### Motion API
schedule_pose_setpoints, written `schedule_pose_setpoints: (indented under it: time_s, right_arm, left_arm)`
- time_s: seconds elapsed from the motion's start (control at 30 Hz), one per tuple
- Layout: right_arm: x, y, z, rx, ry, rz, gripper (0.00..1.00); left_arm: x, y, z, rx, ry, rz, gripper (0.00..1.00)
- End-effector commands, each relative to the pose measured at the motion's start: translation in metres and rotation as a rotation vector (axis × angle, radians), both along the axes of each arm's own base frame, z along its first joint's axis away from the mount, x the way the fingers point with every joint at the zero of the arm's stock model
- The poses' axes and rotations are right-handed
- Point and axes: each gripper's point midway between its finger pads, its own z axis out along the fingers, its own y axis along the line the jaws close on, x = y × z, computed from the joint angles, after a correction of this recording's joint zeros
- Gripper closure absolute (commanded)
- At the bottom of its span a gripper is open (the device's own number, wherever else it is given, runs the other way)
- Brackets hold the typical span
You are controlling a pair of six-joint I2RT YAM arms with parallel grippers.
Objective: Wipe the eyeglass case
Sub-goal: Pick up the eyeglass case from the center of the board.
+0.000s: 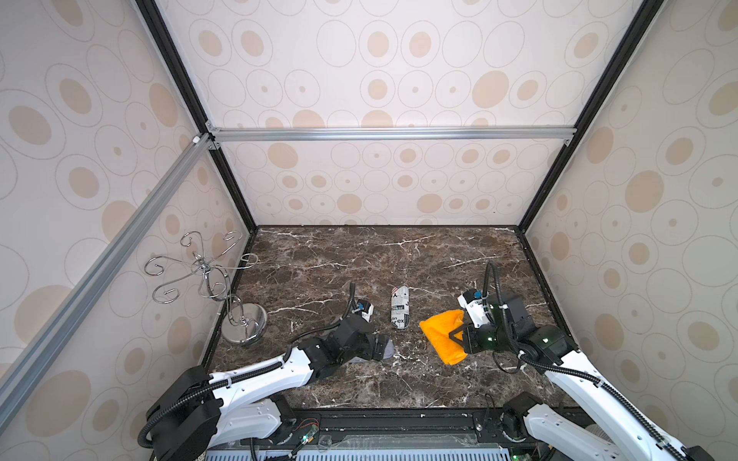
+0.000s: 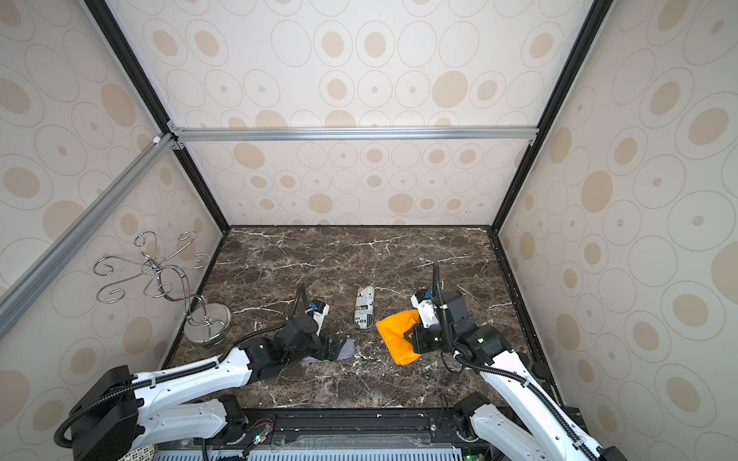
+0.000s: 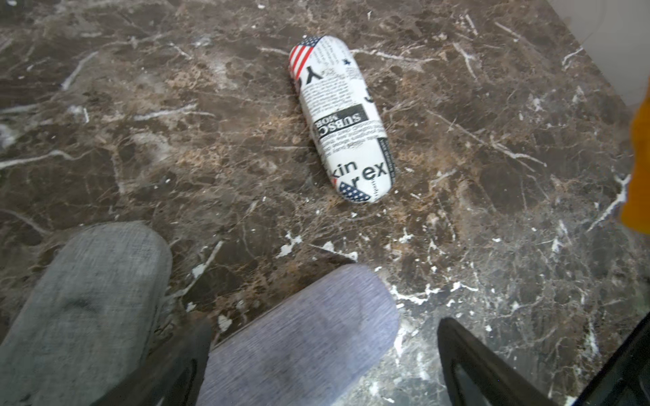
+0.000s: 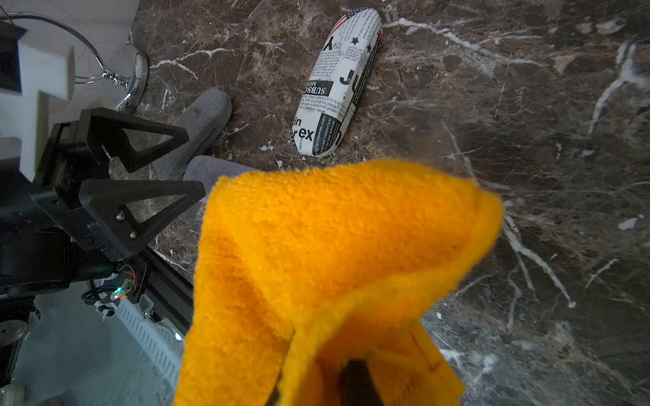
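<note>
Eyeglass case [image 1: 400, 307] lies on the marble table [image 1: 359, 259] — left gripper [image 3: 260, 274] gapes empty near it, right gripper [image 1: 459, 339] clenches the orange cloth [image 1: 441, 331].

Fuzzy cloth [image 4: 334, 246]; glossy marble tabletop [image 1: 359, 255]; chrome stand [image 1: 244, 324].

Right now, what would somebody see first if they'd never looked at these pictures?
The bright orange cloth, pinched in the right gripper, jumps out first. Next comes the newspaper-print eyeglass case, lying on the marble table just left of it. A shiny chrome hook stand sits at the table's left edge.
</note>
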Motion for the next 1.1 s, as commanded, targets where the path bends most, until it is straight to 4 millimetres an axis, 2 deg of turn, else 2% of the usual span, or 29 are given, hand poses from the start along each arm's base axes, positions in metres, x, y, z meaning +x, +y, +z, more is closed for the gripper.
schedule_pose_setpoints:
  time_s: [0.0,0.23,0.43,0.73,1.07]
  right_arm:
    - [-0.001,0.002,0.001,0.002,-0.01,0.015,1.0]
    - [-0.002,0.002,0.002,0.003,-0.007,0.017,1.0]
    - [-0.002,0.003,0.003,0.004,-0.013,0.019,1.0]
    - [-0.001,0.005,-0.001,0.004,-0.004,0.026,1.0]
    - [-0.002,0.004,-0.001,-0.003,-0.001,0.023,1.0]
  left_arm:
    - [-0.004,-0.001,-0.005,-0.01,0.013,-0.081,0.0]
    - [0.001,0.001,-0.026,-0.003,0.048,-0.088,0.0]
    - [-0.012,0.003,-0.045,-0.03,0.124,-0.085,0.02]
    - [-0.03,0.014,-0.047,-0.029,0.116,-0.066,0.04]
    - [-0.029,0.014,-0.061,0.11,0.075,-0.068,0.07]
